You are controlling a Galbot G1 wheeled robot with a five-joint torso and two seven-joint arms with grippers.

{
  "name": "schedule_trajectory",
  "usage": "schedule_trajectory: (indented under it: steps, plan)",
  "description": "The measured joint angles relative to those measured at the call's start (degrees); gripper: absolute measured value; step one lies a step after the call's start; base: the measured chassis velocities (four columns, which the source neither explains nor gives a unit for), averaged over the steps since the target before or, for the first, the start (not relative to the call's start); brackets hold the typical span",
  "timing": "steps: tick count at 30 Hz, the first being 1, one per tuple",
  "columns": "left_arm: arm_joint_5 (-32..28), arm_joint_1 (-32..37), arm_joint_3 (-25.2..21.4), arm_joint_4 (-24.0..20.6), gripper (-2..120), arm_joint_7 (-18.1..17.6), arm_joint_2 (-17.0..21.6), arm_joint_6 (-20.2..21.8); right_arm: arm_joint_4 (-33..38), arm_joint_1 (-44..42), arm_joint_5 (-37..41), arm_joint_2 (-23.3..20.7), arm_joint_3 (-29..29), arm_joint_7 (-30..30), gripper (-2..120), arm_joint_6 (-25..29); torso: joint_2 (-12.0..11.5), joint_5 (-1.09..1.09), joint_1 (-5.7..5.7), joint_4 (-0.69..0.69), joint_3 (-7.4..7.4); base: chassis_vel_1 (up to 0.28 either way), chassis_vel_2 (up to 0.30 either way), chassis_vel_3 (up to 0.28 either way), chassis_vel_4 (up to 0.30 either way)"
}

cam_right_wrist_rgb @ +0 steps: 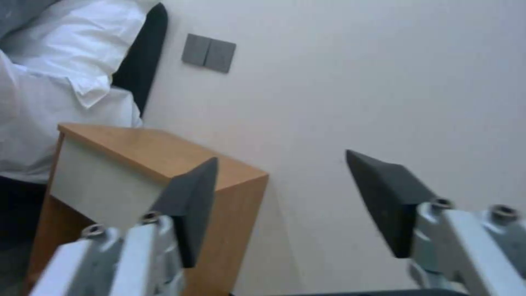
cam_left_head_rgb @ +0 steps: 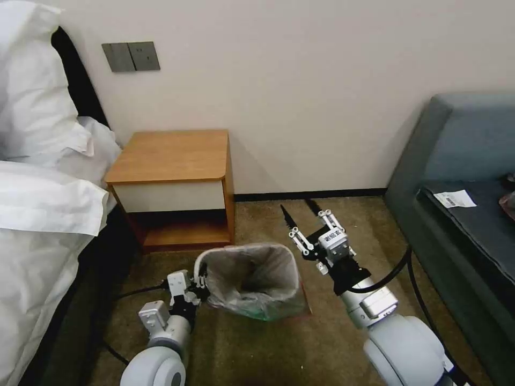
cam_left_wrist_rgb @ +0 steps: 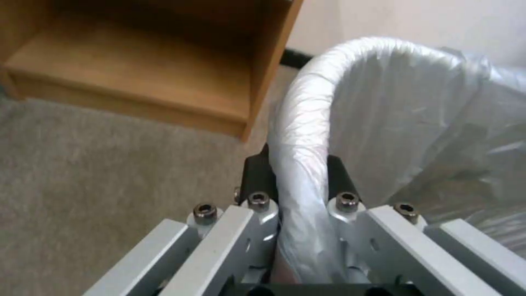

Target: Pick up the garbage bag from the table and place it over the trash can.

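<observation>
The garbage bag (cam_left_head_rgb: 252, 273) lines the trash can (cam_left_head_rgb: 257, 312), which I hold up off the carpet just in front of the table (cam_left_head_rgb: 171, 155). Grey plastic is folded over the rim, and a strip of green bin shows low down. My left gripper (cam_left_head_rgb: 201, 281) is shut on the bag-covered rim at the bin's left side. In the left wrist view the wrapped rim of the bag (cam_left_wrist_rgb: 307, 123) runs between the closed fingers of the left gripper (cam_left_wrist_rgb: 296, 158). My right gripper (cam_left_head_rgb: 295, 205) hangs open just right of the bin, holding nothing, and the open right gripper (cam_right_wrist_rgb: 282, 158) points toward the wall.
A bed with white linen (cam_left_head_rgb: 37, 203) fills the left side. A grey sofa (cam_left_head_rgb: 461, 161) with a paper slip (cam_left_head_rgb: 455, 199) stands at the right. Black cables (cam_left_head_rgb: 413, 289) trail over the carpet by both arms. The wall lies close behind the nightstand.
</observation>
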Motion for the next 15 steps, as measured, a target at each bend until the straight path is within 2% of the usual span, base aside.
schedule_trajectory:
  steps: [1,4,6,8,15]
  plan:
    - [0.00,0.00,0.00,0.00,6,0.00,0.00,0.00,0.00,0.00,0.00,0.00,0.00,0.00,70,0.00,0.00,0.00,0.00,0.00,0.00,0.000,0.000,0.000,0.000]
    - [-1.12,0.11,-0.04,0.83,6,0.10,0.35,2.01,-1.31,-0.06,-1.65,0.73,-0.33,-0.34,83,2.08,0.00,0.00,0.00,0.00,0.00,0.000,0.000,0.000,0.000]
    - [-1.12,0.11,-0.04,0.83,6,0.10,0.35,2.01,-1.31,-0.06,-1.65,0.73,-0.33,-0.34,83,2.08,0.00,0.00,0.00,0.00,0.00,0.000,0.000,0.000,0.000]
    - [-1.78,-0.31,-0.02,1.94,6,-0.02,0.05,2.67,-1.46,-0.31,-2.48,1.11,-1.15,-0.76,97,2.69,0.00,0.00,0.00,0.00,0.00,0.000,0.000,0.000,0.000]
    - [-3.52,-1.10,-0.01,3.50,6,-0.63,-0.21,3.21,-1.71,-0.83,-3.56,1.34,-2.06,-1.28,100,3.72,0.00,0.00,0.00,0.00,0.00,0.000,0.000,0.000,0.000]
